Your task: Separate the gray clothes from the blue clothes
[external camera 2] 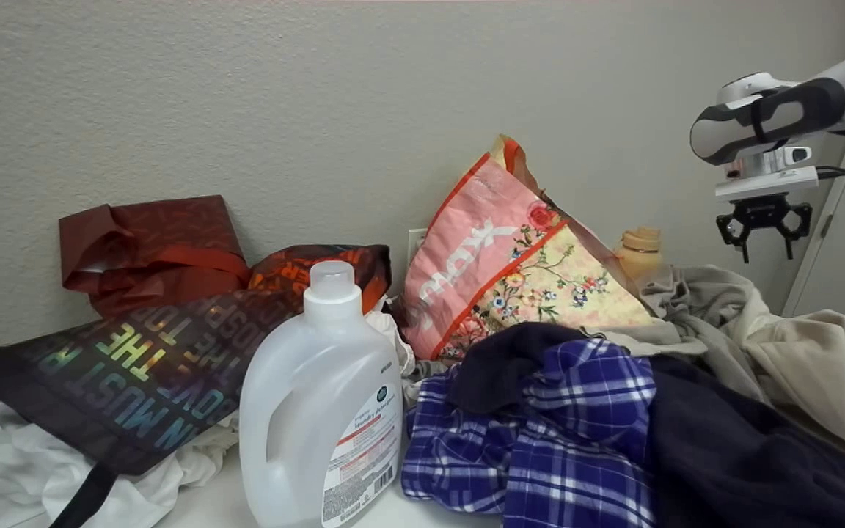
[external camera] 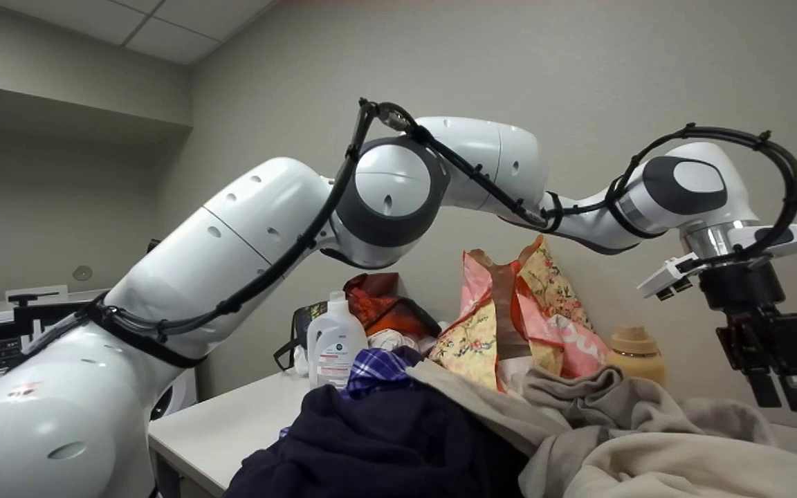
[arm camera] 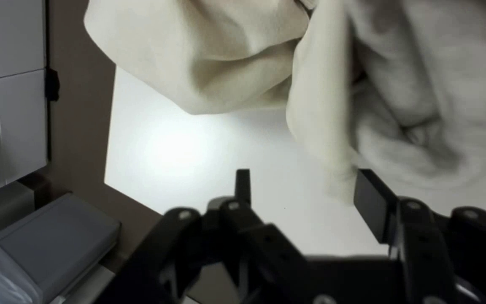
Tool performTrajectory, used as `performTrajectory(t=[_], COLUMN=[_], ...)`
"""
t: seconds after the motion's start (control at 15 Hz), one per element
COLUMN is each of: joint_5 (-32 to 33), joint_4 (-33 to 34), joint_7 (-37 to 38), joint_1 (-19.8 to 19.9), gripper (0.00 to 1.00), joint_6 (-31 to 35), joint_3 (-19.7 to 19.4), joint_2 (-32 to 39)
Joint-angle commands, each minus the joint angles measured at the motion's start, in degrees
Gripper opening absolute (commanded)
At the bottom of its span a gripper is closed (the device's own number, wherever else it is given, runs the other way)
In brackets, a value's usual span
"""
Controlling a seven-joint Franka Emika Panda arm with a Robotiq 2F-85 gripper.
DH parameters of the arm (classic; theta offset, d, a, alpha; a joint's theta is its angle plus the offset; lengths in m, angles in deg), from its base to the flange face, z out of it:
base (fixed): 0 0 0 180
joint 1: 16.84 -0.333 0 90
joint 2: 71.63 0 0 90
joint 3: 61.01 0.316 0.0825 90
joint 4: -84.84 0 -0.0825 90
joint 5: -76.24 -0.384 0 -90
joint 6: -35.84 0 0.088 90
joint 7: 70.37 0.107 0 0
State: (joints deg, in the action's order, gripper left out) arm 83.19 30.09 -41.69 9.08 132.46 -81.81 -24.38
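In an exterior view we see the gripper (external camera: 784, 395) hanging near the gray clothes (external camera: 668, 456), which are bunched right up against the navy garment (external camera: 378, 443). In an exterior view we've got the plaid shirt (external camera 2: 580, 440) beside the detergent jug (external camera 2: 334, 374). Wrist view: the gripper's released, jaws apart, gray clothes close by over the white table (arm camera: 163, 156).

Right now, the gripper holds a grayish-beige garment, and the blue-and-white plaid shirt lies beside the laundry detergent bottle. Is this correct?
Not entirely: the gripper is open and empty, as an exterior view shows. The plaid shirt does lie beside the laundry detergent bottle.
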Motion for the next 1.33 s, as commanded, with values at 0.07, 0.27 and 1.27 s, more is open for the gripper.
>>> performTrajectory(t=[0.07, 0.27, 1.27], joint_5=[0.13, 0.04, 4.05], joint_4=[10.24, 9.81, -14.85], joint_7=[0.54, -4.22, -29.70], joint_1=[1.08, 0.82, -5.11], gripper=[1.00, 1.00, 1.00], joint_6=[-6.45, -8.40, -14.50], joint_3=[-0.33, 0.42, 0.73], joint_2=[2.58, -0.59, -33.23])
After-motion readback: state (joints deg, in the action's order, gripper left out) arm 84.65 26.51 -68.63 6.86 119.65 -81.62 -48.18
